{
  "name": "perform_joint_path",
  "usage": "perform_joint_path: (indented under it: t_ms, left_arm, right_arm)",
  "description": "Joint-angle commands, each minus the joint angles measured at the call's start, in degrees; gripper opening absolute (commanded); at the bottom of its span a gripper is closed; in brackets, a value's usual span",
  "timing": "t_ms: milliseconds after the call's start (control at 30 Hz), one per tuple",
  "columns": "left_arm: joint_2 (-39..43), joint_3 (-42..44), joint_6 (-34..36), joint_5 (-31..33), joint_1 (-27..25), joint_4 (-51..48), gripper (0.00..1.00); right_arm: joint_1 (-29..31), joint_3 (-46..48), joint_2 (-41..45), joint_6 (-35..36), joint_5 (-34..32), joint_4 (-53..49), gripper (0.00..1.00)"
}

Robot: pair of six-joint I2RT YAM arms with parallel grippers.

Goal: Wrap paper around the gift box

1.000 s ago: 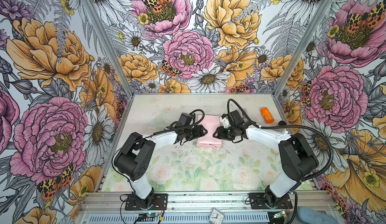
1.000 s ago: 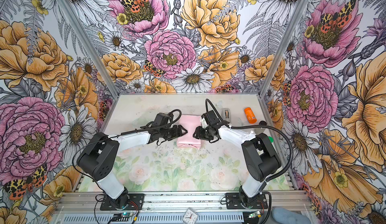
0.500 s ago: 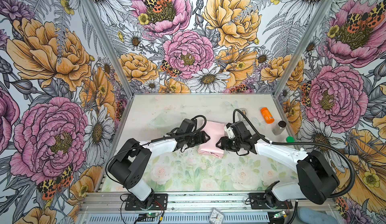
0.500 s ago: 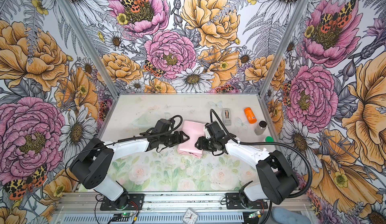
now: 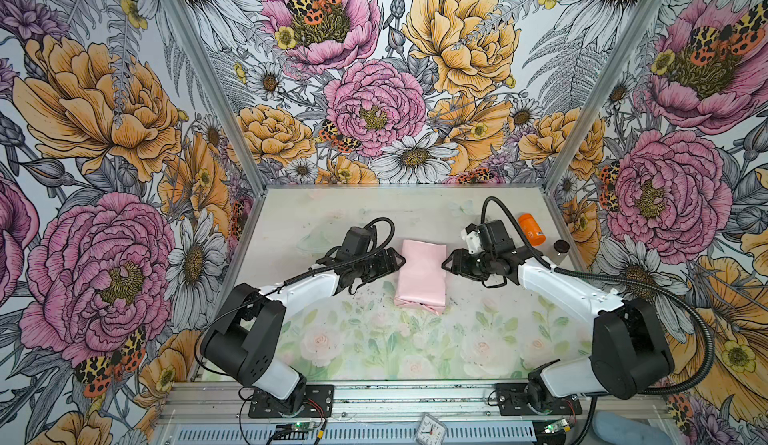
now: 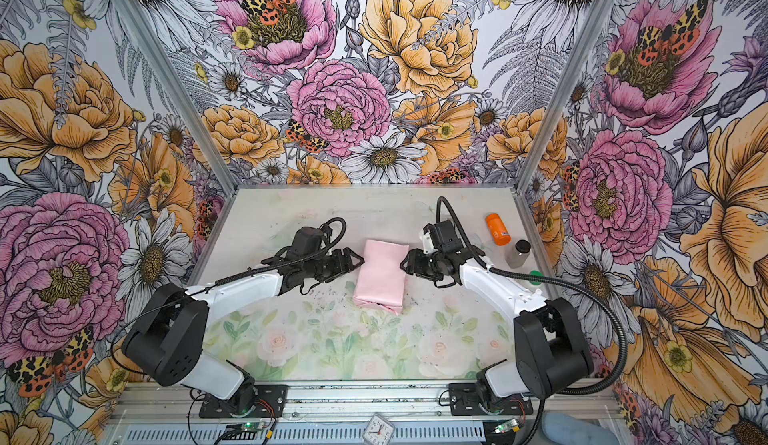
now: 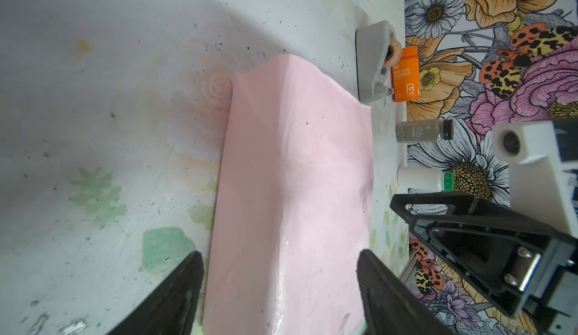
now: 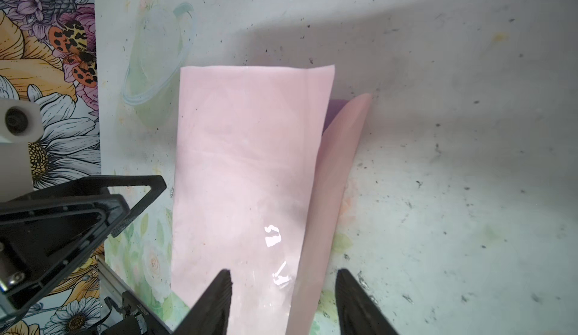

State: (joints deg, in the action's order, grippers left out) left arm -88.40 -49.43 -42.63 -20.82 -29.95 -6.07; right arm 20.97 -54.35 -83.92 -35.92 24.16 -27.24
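In the middle of the pale, flower-printed table (image 5: 374, 339) lies the thin sheet of pale pink paper (image 5: 420, 272), folded into a long boxy parcel, its end toward the bottom of the frame creased inward. The gift box cannot be seen under it. The right wrist view shows a sliver of lilac at the parcel's far end, beside a loose pink flap along one side. The left arm's black hand (image 5: 397, 261) sits just at the parcel's left edge near the centre of a top view, jaws spread wide and gripping nothing. In its wrist view a black finger (image 7: 175, 296) shows on either side of the parcel. The right arm's black hand (image 5: 448, 262) faces it from the parcel's right edge, jaws partly apart, also empty. Whether either hand touches the paper I cannot tell. At the table's upper right are an orange cylindrical container (image 5: 532, 231) and a small clear jar with a dark cap (image 5: 561, 248). A grey tape dispenser (image 7: 373, 61) shows in the left wrist view.
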Motion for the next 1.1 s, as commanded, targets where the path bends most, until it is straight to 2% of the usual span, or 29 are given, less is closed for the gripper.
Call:
perform_joint_path:
  t_ms: [0, 167, 367, 633, 867, 1067]
  left_arm:
    - [-1.8, -1.4, 1.3, -1.6, 0.1, -0.3, 0.78]
    - [-4.0, -1.5, 1.1, -2.1, -1.1, 1.0, 0.76]
    - [-6.9, -2.8, 0.7, -2.5, -3.1, 3.0, 0.67]
    - [-6.8, -3.7, 1.3, -2.0, -4.0, 5.2, 0.48]
    - [-5.6, -5.2, 4.3, -1.7, -4.2, 6.1, 0.43]
    - [-5.6, -6.5, 9.1, -0.6, -4.3, 9.2, 0.42]
  right_arm:
    - [0.2, -1.3, -2.4, 0.7, 3.2, -1.5, 0.56]
    - [0.9, -1.4, -5.7, 0.2, 4.0, -1.3, 0.56]
    - [1.4, -2.1, -8.2, 0.8, 6.1, 2.5, 0.55]
    - [1.9, -2.1, -10.1, 1.5, 6.2, 7.2, 0.40]
    - [2.8, -2.3, -7.7, 2.7, 2.5, 10.8, 0.34]
    - [5.0, -1.8, -4.4, 7.7, -2.6, 13.6, 0.34]
